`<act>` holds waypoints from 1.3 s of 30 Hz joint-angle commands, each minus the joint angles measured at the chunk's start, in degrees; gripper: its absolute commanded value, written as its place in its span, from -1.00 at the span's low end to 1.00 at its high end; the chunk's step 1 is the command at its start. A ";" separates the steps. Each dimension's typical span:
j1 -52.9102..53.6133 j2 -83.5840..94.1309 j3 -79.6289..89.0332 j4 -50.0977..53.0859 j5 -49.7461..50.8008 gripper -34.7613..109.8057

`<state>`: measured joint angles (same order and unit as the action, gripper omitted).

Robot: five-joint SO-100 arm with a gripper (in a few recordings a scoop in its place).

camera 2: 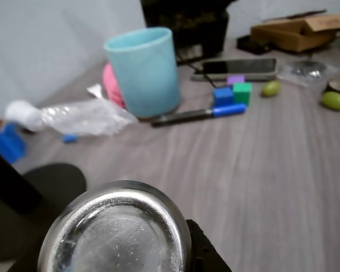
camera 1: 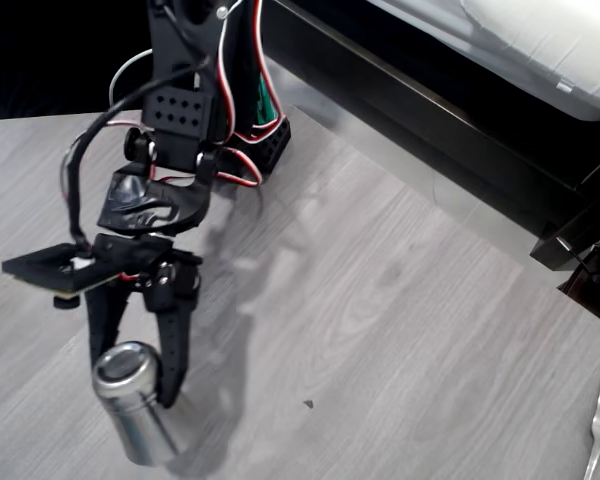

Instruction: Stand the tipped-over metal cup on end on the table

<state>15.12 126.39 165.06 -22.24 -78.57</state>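
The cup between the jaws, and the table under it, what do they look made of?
The metal cup looks like brushed steel: silvery, shiny, with fine scratches on its end in the wrist view. The table looks like grey wood-grain laminate or wood; which one is unclear.

Even, soft daylight; overhead view sharp, wrist view partly blurred.
The black arm throws a faint shadow rightward over the light-grey wood-grain table [camera 1: 400, 300]; the close brushed-steel metal cup [camera 2: 116, 232] is in focus, with pale glare on its base.
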 commanded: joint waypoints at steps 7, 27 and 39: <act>0.00 3.87 -2.72 8.88 -3.60 -0.52; -4.57 -2.99 -3.96 6.42 -0.70 -0.52; -3.16 -11.69 -5.62 -2.11 -0.53 -0.36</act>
<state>11.25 114.96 162.16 -22.24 -79.72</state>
